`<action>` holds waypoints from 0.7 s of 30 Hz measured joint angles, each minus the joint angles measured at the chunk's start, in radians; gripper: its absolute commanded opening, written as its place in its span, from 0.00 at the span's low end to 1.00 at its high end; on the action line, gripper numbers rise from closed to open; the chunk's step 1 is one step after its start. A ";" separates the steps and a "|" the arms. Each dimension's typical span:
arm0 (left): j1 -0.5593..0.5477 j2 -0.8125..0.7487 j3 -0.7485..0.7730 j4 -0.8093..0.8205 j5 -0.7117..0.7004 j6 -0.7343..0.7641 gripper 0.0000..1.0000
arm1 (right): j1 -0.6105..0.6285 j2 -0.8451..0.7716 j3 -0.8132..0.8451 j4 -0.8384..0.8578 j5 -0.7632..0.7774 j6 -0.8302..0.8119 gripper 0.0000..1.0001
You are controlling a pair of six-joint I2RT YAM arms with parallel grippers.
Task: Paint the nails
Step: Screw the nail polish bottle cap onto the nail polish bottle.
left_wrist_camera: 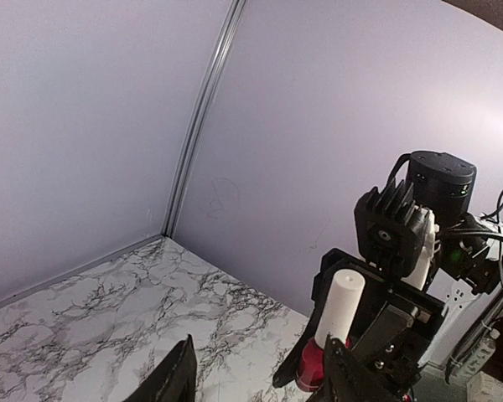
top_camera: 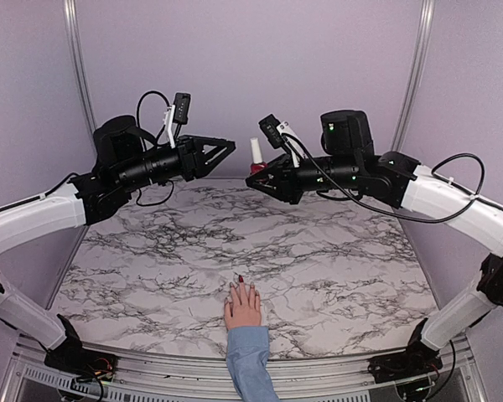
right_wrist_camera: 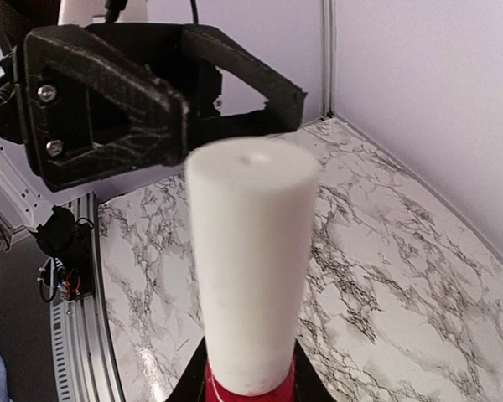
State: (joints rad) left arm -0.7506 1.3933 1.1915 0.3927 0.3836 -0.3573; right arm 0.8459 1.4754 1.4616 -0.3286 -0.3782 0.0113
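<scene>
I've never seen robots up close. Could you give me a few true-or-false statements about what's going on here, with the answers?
1. The right arm's fingers hold the polish bottle up off the marble table. True.
2. The bottle is open. False: its white cap is on.
3. The left arm's fingers clamp the cap. False: they are spread open and apart from it.
4. The hand lies flat on the table near its front edge. True.
5. The sleeve is green. False: it is light blue.
6. One of the nails looks dark red. True.
</scene>
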 measured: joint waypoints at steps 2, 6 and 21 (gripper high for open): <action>-0.010 0.007 0.001 -0.006 -0.022 -0.004 0.54 | 0.000 0.004 0.000 -0.010 0.056 0.008 0.00; -0.047 0.044 0.014 -0.016 -0.074 -0.023 0.55 | 0.003 0.025 0.000 -0.033 0.146 0.022 0.00; -0.130 0.165 0.105 -0.057 -0.241 -0.069 0.18 | 0.048 0.075 0.023 -0.083 0.261 0.029 0.00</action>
State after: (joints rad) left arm -0.8806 1.5581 1.2968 0.3355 0.1421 -0.4263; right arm 0.8940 1.5505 1.4845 -0.4114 -0.1169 0.0402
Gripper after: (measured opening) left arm 0.336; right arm 0.194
